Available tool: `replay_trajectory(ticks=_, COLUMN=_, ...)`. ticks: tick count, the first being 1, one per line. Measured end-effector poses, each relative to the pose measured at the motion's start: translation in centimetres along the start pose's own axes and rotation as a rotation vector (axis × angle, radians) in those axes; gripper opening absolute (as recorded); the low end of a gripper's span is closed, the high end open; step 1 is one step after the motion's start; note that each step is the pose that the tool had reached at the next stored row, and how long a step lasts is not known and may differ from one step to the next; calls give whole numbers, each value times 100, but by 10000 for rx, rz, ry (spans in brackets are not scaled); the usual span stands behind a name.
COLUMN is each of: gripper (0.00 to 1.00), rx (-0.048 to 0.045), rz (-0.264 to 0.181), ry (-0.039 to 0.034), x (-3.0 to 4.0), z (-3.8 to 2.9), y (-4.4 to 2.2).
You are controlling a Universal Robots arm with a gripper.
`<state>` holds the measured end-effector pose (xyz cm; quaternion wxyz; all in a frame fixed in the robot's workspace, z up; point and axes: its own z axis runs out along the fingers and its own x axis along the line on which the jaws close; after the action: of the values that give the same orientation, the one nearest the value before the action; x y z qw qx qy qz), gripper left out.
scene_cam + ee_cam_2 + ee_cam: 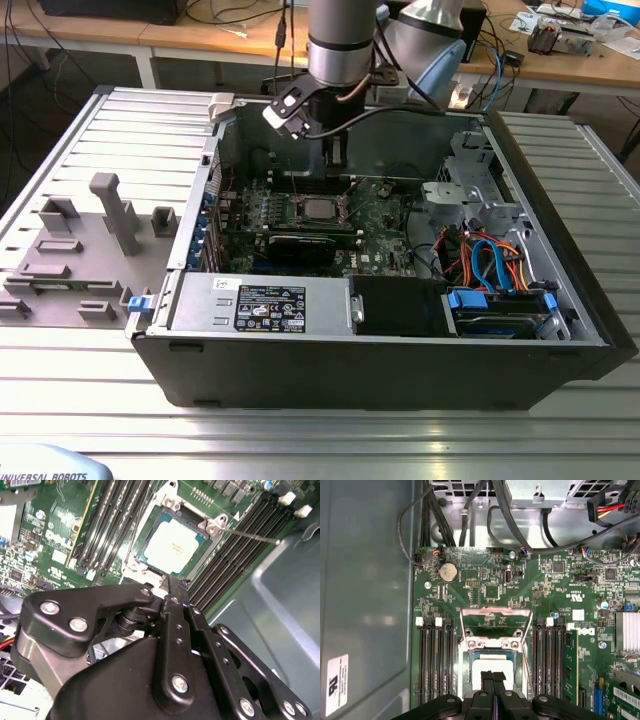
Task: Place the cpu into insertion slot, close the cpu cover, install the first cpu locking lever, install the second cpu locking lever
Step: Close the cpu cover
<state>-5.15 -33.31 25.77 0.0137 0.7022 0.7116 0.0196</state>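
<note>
The arm (pixel 340 40) hangs straight down, its jaws seemingly pressed together, empty.

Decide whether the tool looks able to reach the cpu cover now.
Probably yes: the tool hangs over the cpu, and the open cpu cover stands right beside it with nothing between.

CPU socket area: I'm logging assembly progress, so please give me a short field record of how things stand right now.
cpu: seated in the insertion slot, silver top showing
cpu cover: swung open, not over the cpu
locking lever: thin rod sticking out over the memory slots, not latched
hand: fingers shut together, holding nothing, just above the cpu
</note>
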Motion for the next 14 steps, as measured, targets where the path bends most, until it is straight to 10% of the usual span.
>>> replay_trajectory(ticks=14, gripper=11, rx=116, rz=1, ry=5, x=1, z=-134, y=64)
